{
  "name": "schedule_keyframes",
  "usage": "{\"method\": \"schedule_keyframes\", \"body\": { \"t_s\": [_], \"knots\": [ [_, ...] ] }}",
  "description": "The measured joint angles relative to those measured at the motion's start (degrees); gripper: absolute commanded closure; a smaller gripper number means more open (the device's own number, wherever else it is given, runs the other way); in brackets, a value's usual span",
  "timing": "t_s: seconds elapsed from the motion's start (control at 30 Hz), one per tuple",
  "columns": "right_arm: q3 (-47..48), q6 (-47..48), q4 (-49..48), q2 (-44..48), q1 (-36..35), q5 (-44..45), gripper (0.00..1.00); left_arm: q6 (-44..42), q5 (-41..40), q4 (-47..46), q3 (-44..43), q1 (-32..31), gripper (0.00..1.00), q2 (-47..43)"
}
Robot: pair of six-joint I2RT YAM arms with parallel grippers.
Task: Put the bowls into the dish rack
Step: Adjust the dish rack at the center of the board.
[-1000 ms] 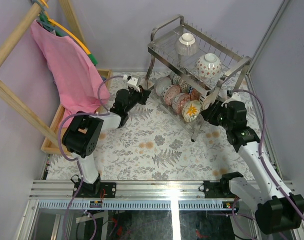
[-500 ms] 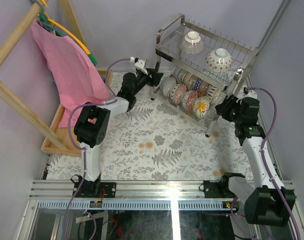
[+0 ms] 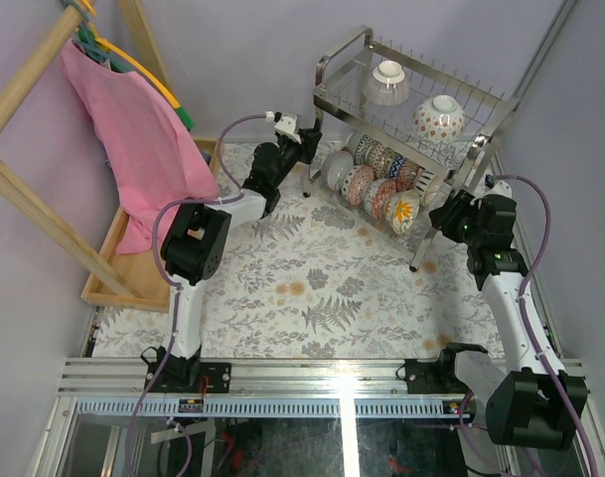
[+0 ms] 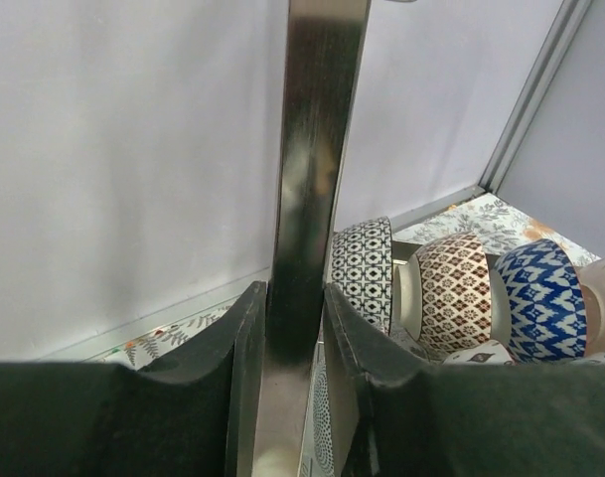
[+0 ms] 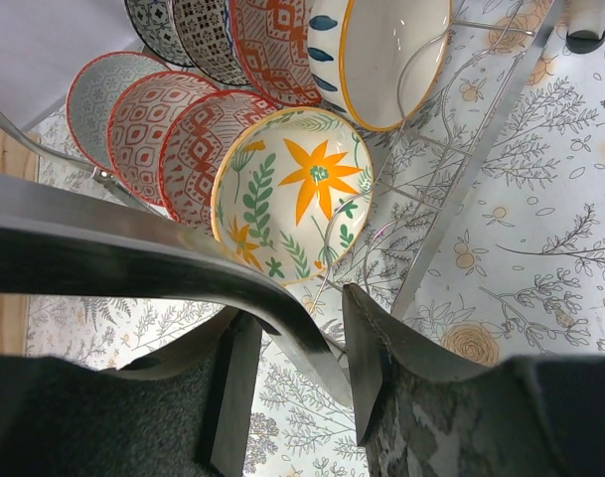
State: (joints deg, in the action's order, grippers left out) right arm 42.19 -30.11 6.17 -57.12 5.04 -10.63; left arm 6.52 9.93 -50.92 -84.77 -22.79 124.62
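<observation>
Rack [image 4: 314, 149] in L gripper [image 4: 294, 303]; R gripper [image 5: 298, 323]

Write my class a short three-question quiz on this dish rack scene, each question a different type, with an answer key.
1. True or false: the left end effector and the right end effector each close around a bar of the dish rack.
2. How many bowls sit on the upper tier? A one, B two, C five.
3. Fill in: the front bowl, nearest the right wrist camera, bears an orange ____.
Key: 1 true; 2 B; 3 flower.
</observation>
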Motion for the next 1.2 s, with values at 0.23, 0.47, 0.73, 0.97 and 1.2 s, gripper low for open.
{"method": "schedule_keyframes", "body": {
  "t_s": [0.23, 0.47, 0.73, 0.97, 1.2],
  "knots": [
    [-0.1, 0.2, 0.1, -0.2, 0.1, 0.1, 0.56, -0.5, -2.9, -5.4, 3.8, -1.0, 1.00, -0.5],
    [-0.1, 1.2, 1.2, -1.0, 1.0, 1.4, 0.52, -0.4, -4.5, -9.0, 17.8, -2.5, 1.00, -9.9],
    [1.1, 2.1, -1.7, -6.9, 1.4, 0.4, 0.48, 1.7, -8.2, -13.6, 39.2, -4.0, 1.00, -25.9],
    [4.7, 4.2, -4.4, -13.1, 0.5, -2.6, 0.46, 2.9, -13.7, -12.6, 51.8, -6.7, 1.00, -38.7],
    [5.9, 3.8, -4.3, -14.4, -0.1, -3.3, 0.32, 2.7, -16.1, -5.8, 52.6, -7.7, 0.92, -43.6]
  ]
}}
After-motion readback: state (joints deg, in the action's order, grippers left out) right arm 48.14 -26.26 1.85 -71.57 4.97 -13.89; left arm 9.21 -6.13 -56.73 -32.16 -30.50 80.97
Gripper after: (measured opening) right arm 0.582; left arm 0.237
